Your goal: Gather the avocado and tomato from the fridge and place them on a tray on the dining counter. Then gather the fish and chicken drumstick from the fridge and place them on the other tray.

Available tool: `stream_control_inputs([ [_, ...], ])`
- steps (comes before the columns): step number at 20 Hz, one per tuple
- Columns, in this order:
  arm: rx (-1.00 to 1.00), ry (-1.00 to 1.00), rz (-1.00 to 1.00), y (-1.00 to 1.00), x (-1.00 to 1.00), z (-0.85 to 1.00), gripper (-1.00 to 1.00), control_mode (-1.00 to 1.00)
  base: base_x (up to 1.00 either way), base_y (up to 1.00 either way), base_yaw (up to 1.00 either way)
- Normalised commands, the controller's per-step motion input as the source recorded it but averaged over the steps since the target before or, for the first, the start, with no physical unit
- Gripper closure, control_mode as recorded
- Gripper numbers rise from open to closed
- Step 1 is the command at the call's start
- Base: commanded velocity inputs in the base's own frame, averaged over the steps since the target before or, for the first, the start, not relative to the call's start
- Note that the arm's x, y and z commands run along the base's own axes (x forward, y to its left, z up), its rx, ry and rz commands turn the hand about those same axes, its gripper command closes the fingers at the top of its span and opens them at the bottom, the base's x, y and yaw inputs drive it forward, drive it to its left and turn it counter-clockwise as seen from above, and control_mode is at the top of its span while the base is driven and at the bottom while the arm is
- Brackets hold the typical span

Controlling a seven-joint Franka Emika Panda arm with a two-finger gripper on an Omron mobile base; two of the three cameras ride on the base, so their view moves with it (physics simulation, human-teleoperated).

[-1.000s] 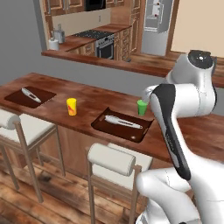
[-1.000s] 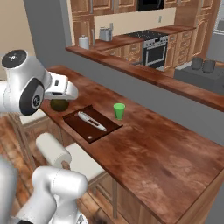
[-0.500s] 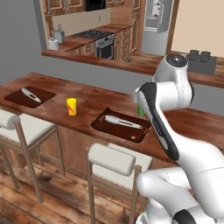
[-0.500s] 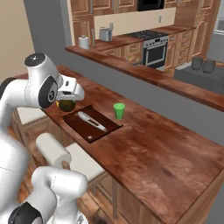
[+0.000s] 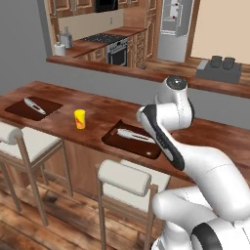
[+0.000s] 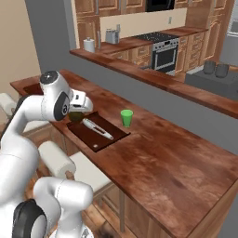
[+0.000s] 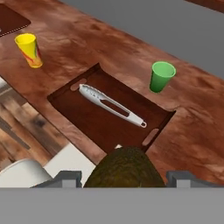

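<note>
The hand (image 7: 124,175) is clenched on the avocado (image 7: 124,168), its two dark fingers (image 7: 65,178) standing on either side of the rough green-brown fruit, which bulges up between them at the bottom of the hand view; the jaws stand wide because the fruit is wide. In the right base view the avocado (image 6: 76,115) shows as a dark lump under the white hand (image 6: 80,109), carried above the near edge of the bench (image 6: 176,167) and just short of the tray (image 6: 97,135). That tray (image 7: 109,111) is the dark, shallow one with slot handles at both ends, lying between the yellow cup (image 7: 29,50) and the green cup (image 7: 162,76), with a pair of tongs (image 7: 111,105) laid across its middle. The hand looks down and forward at it, so the fruit seems to be lined up for setting down there, most likely on the bare near half, where the tongs would not be in the way. A second tray (image 5: 33,106) lies well apart at the far left of the bench, past the yellow cup (image 5: 79,118), presumably kept for the fish and drumstick. The arm (image 5: 163,139) bends over the stools (image 5: 129,178), reaching across the bench edge. The avocado is not yet on the tray, and the tomato is nowhere on the bench, so the first half of the task looks barely begun.
</note>
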Motion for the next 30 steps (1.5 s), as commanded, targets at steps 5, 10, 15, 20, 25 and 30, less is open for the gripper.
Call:
stream_control_inputs([
  [5, 0.0, 0.05, 0.0, 0.01, 0.19, -0.34, 1.0, -1.0, 0.0, 0.0, 0.0],
  [10, 0.0, 0.06, 0.0, 0.0, 0.0, -0.25, 1.0, -1.0, 0.0, 0.0, 0.0],
  [15, -0.01, 0.07, 0.0, 0.0, 0.0, -0.16, 1.0, -1.0, 0.0, 0.0, 0.0],
  [20, 0.0, 0.0, 0.0, 0.0, 0.0, -0.15, 1.0, -1.0, 0.0, 0.0, 0.0],
  [25, 0.0, 0.0, 0.0, 0.0, 0.01, -0.2, 1.0, -1.0, 0.0, 0.0, 0.0],
  [30, 0.0, 0.0, 0.0, -0.07, 0.0, -0.2, 1.0, -1.0, 0.0, 0.0, 0.0],
])
